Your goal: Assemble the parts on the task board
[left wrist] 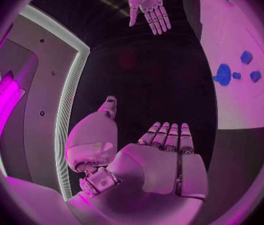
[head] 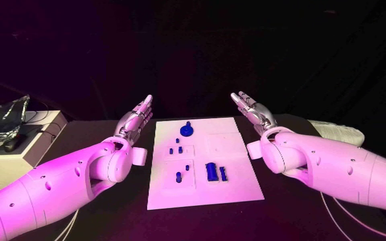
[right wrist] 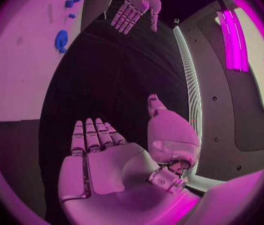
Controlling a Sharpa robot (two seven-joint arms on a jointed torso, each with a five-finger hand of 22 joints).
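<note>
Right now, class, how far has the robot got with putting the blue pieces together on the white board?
Nothing looks assembled yet. The blue pieces lie scattered on the white board. Nothing is in hand: the left robot hand and right robot hand hover open on either side of the board, holding nothing. The whole assembly appears still to be done.

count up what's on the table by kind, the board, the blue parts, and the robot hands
Board: 1
Blue parts: 8, the round one at the far end, the biggest nearer the robot
Robot hands: 2, left and right, both open, holding nothing
Total: 11
</note>
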